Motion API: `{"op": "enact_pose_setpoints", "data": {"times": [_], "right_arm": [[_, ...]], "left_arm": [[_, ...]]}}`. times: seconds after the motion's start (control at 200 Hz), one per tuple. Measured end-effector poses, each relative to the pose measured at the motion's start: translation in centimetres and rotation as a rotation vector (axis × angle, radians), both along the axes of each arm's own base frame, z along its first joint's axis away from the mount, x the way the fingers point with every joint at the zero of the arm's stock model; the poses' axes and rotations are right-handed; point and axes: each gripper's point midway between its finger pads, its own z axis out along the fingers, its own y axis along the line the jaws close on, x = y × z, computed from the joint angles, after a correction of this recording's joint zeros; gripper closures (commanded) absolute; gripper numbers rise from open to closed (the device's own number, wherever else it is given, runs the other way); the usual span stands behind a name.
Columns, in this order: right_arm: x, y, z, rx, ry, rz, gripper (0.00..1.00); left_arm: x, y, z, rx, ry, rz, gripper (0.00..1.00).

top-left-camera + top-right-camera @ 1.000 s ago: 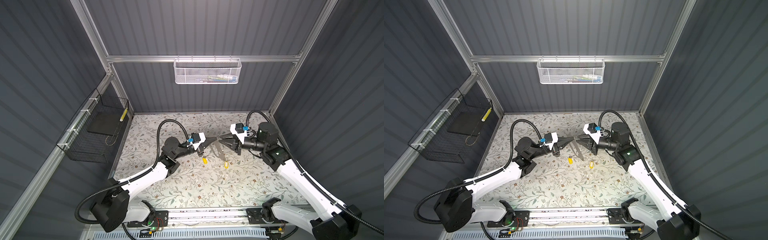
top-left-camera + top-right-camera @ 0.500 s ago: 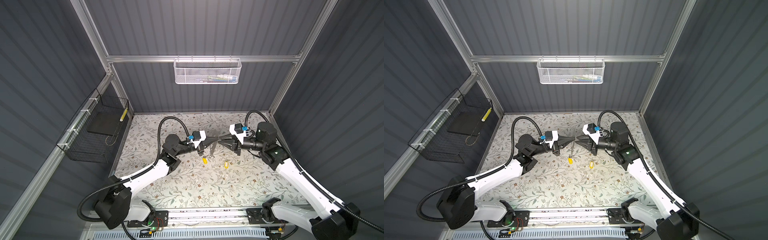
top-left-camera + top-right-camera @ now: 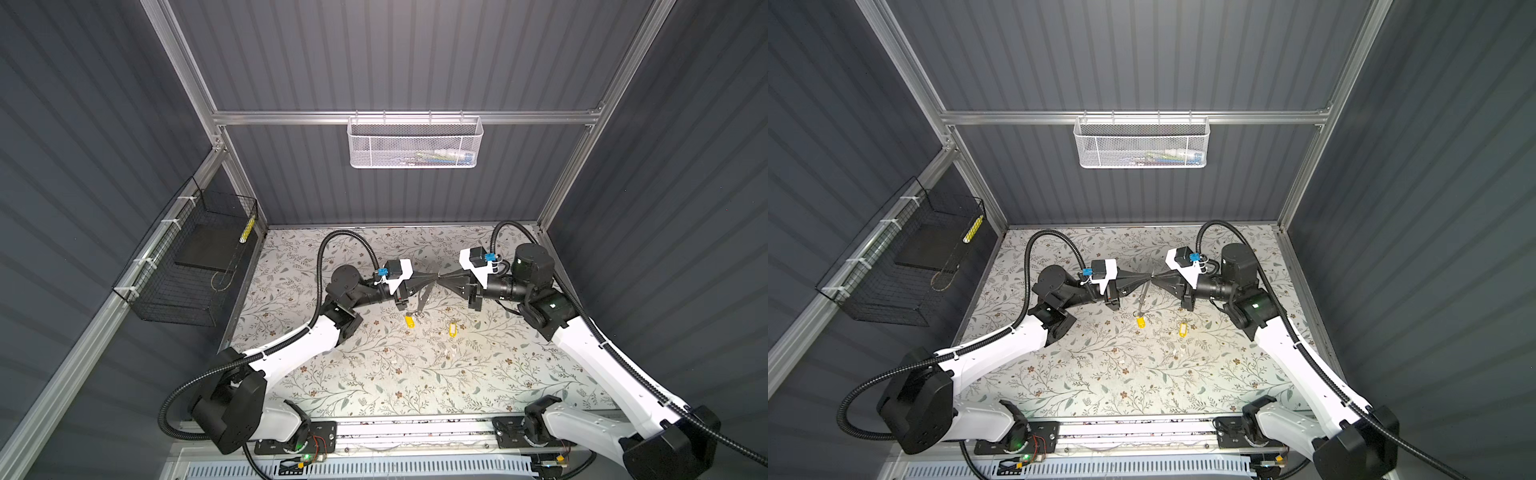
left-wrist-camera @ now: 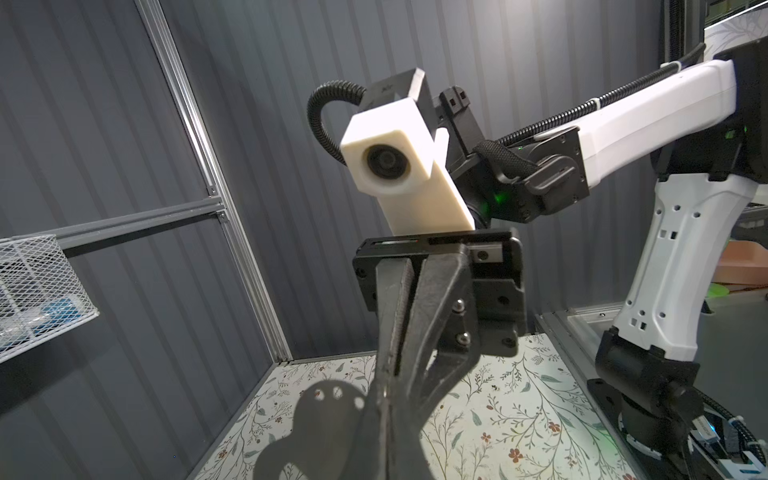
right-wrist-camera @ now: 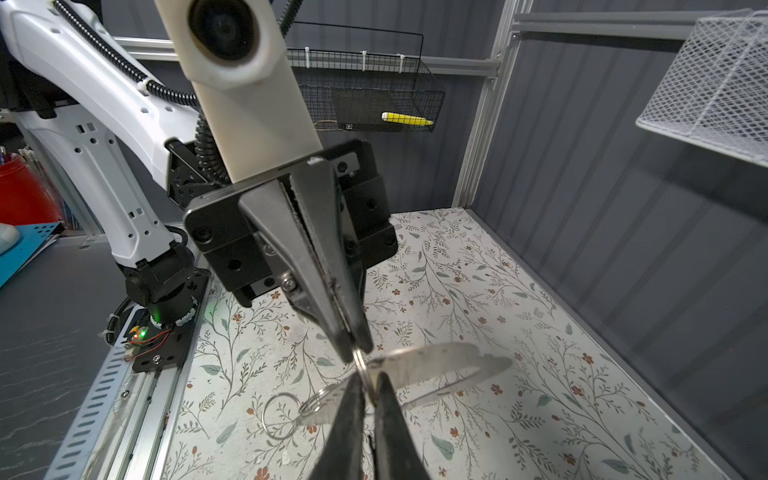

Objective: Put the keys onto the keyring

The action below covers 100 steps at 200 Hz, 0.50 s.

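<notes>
The grey oval keyring [image 3: 424, 296] [image 3: 1143, 297] hangs above the table's middle, between two grippers that meet tip to tip. My left gripper [image 3: 433, 277] [image 5: 355, 353] is shut on its upper end. My right gripper [image 3: 441, 277] [image 5: 368, 384] is shut on the same thin silvery edge, right below the left tips. The keyring's flat body [image 5: 440, 363] runs sideways, with a small silver ring [image 5: 280, 415] at its lower end. Its tabbed end [image 4: 328, 411] shows as a dark shape. One yellow key [image 3: 410, 322] lies on the table below the keyring. The other key [image 3: 452, 328] lies loose on the table.
A black wire basket [image 3: 195, 266] hangs on the left wall, and a white mesh basket [image 3: 415, 143] on the back wall. The floral table mat [image 3: 395, 374] stretches to the front rail.
The two grippers have closed in until their tips meet over the keyring. The right jaws have shut. The keyring now hangs steeper than before.
</notes>
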Motion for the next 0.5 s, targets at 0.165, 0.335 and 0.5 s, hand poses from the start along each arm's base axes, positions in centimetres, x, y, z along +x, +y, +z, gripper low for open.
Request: {"op": "enact_pose_setpoints", "data": {"times": [0.165,0.335,0.5], "right_arm": [[-0.11,-0.01,0.07,0.003,0.003,0.006,1.00],[-0.21,-0.02,0.16,0.005,0.000,0.009,1.00],[-0.20,-0.06,0.22,0.001,0.004,0.005,1.00]], "left_arm": [[0.02,0.11,-0.02,0.002,-0.002,-0.005,1.00],[-0.04,0.09,0.11,0.002,-0.005,-0.009,1.00],[0.05,0.07,0.13,0.005,0.001,-0.008,0.94]]}}
